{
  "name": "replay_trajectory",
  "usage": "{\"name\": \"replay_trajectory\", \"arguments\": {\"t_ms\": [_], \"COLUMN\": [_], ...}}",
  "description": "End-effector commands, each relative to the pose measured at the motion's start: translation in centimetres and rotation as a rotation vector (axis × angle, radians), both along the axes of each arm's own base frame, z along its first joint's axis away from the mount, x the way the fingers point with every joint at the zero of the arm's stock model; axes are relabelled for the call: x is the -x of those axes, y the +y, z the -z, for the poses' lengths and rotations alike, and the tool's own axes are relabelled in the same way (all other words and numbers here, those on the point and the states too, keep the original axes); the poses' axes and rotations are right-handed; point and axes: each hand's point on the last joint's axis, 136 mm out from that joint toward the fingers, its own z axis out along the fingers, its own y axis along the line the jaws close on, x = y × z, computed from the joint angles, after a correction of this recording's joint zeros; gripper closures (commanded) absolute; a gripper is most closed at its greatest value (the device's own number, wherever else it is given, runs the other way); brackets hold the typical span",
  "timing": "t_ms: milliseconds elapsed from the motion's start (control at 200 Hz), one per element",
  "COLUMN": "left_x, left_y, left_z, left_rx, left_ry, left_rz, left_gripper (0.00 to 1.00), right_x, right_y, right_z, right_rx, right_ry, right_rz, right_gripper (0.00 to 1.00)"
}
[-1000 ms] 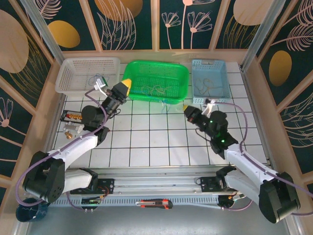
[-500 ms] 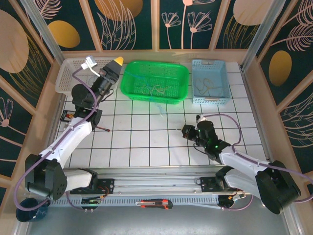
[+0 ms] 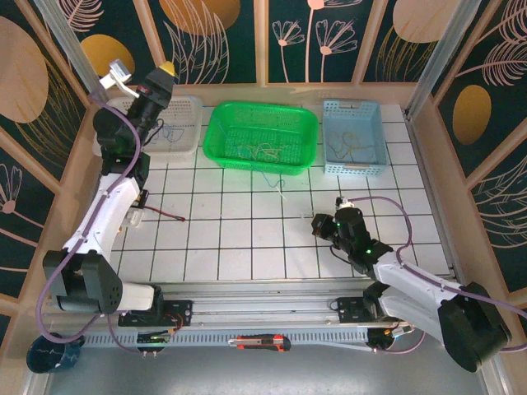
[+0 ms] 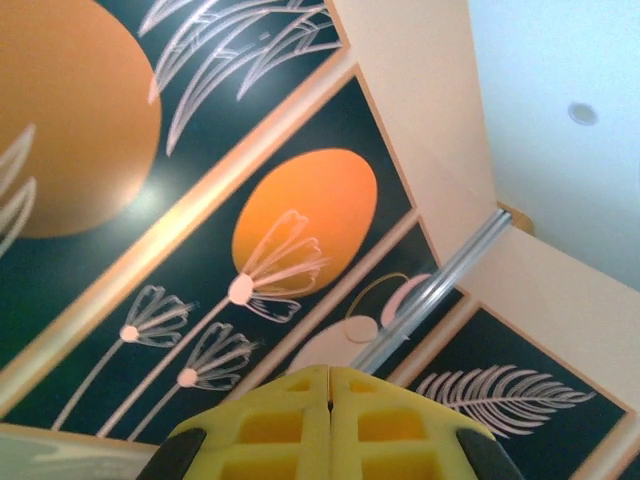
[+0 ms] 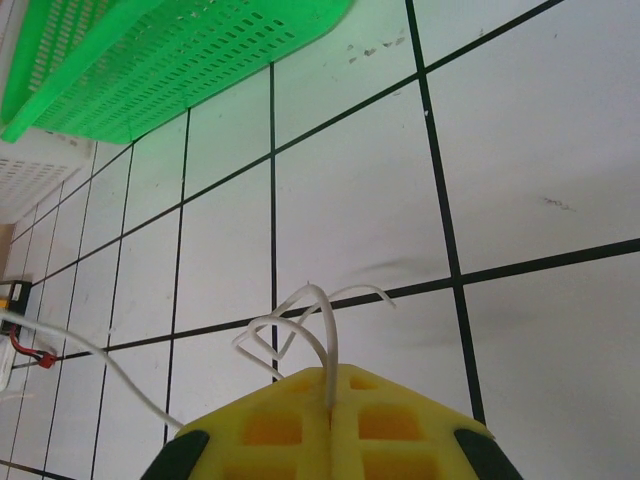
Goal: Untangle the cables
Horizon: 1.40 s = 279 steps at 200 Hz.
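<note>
White tiles with black grid lines cover the tabletop point(image 3: 247, 247), and dark panels with painted flowers stand around it. Nearest to you, a red and black utility knife point(image 3: 259, 341) lies on the front rail.

A little farther, the right end effector point(image 3: 318, 224) hangs low over the tiles. In the right wrist view its yellow fingers point(image 5: 270, 430) are pressed together on a pale cable point(image 5: 325, 335). This cable comes out of the seam, makes some small loops just ahead, and one strand runs away to the left over the tabletop.

On the left side, a dark lead with a red tip point(image 3: 165, 216) lies on the tiles.

At the far edge you see three baskets in a row. The white basket point(image 3: 191, 115) holds a thin dark cable point(image 3: 169, 132), the green basket point(image 3: 259, 167) holds loose pale and tan cables point(image 3: 262, 150), and the blue basket point(image 3: 354, 170) holds a tan-yellow cable point(image 3: 347, 146).

Farthest, the left end effector point(image 3: 167, 66) is raised high before the wall, clenched, with nothing between its fingers point(image 4: 270, 430).
</note>
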Motion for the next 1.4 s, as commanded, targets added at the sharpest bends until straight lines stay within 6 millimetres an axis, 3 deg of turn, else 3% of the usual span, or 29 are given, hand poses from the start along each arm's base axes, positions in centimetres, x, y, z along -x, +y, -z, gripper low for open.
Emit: {"name": "replay_trajectory", "arguments": {"t_ms": [0, 275, 595, 801, 816, 1086, 1391], "left_x": [-1.2, -3.8, -7.7, -9.6, -10.7, -14.4, -16.5], "left_y": [2.0, 7.0, 11.1, 12.5, 12.7, 13.7, 14.0], "left_z": [-1.4, -4.3, -5.2, -5.1, -3.8, 1.1, 4.3], "left_rx": [-0.049, -0.054, -0.132, -0.222, -0.231, -0.297, -0.357], "left_ry": [-0.025, -0.055, -0.032, -0.006, 0.020, 0.117, 0.164], "left_rz": [-0.093, -0.263, -0.437, -0.526, -0.527, -0.567, -0.571], "left_gripper": [1.00, 1.00, 1.00, 1.00, 1.00, 1.00, 1.00], "right_x": [-0.4, -0.4, -0.4, -1.0, -1.1, -1.7, -1.8], "right_y": [-0.2, -0.5, -0.5, 0.4, 0.5, 2.9, 4.0], "right_z": [-1.1, -1.4, -1.6, -3.9, -4.3, -10.2, -14.3], "right_rx": [0.018, 0.025, 0.033, 0.021, 0.020, -0.035, -0.076], "right_ry": [-0.026, -0.031, -0.027, -0.072, -0.080, -0.175, -0.241], "right_rz": [0.015, 0.025, 0.017, -0.022, -0.023, -0.131, -0.181], "right_gripper": [1.00, 1.00, 1.00, 1.00, 1.00, 1.00, 1.00]}}
